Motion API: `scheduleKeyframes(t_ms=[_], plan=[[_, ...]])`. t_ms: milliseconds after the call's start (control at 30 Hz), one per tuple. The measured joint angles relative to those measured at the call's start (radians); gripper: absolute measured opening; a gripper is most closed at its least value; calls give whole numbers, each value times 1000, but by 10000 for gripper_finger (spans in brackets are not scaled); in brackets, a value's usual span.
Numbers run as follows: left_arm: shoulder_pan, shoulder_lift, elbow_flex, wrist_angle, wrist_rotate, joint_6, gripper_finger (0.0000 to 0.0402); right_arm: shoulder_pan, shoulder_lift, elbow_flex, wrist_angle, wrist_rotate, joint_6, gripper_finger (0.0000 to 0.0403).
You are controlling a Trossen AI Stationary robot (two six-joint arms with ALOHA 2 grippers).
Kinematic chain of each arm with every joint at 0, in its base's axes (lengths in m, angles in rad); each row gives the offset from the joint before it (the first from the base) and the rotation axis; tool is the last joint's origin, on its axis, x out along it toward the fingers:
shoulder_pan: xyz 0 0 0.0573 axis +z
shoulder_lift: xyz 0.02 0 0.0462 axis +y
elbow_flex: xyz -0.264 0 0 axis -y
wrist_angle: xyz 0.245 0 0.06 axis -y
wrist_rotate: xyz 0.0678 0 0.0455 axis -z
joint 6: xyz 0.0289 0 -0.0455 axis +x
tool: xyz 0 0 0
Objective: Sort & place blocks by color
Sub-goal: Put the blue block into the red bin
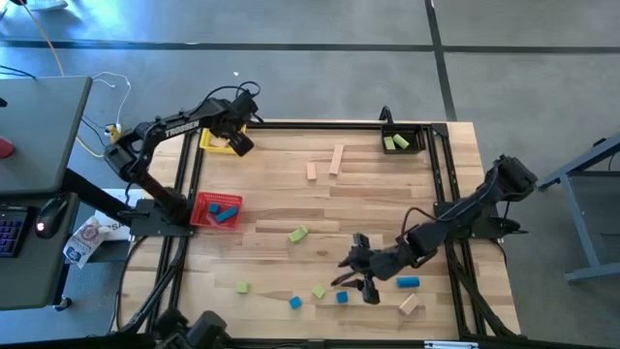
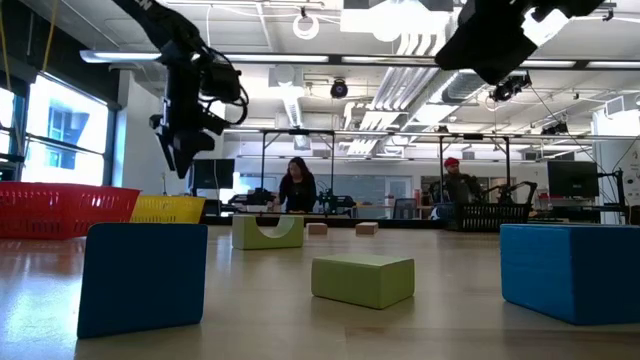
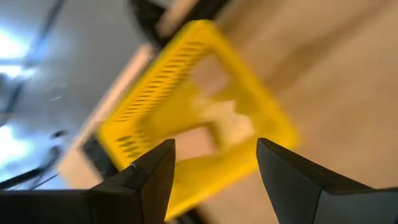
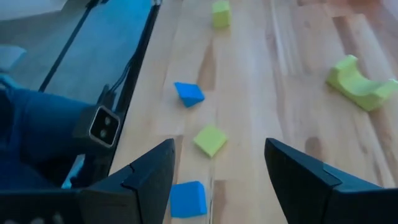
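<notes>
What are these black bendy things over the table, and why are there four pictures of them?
They are two robot arms, and each ends in a two-finger hand. One picture looks down from above, one looks along the tabletop, and two come from little cameras on the arms' wrists.

The left hand hangs open over the yellow bin at the table's far corner. It holds nothing; pale wooden pieces lie inside that bin. The right hand is open and empty too, low over the near side of the wooden table.

Small blocks are scattered there: a blue block, a green block and a green arch block. The red bin already has blue blocks in it, and the black bin has green ones. So the arms are sorting blocks by colour.
</notes>
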Motion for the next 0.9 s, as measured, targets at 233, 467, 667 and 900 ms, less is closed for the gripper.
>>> scheduleKeyframes(t_ms=[233,467,667,900], plan=[[-146,-84,0,-11,221,-80,211,40,76,0,43,3,-11,234],[-329,-145,0,-12,316,-188,211,70,144,0,95,3,-4,234],[-478,-152,0,-38,362,-243,211,88,203,0,144,3,1,234],[-639,-152,0,-117,362,-278,211,89,270,0,184,0,0,234]])
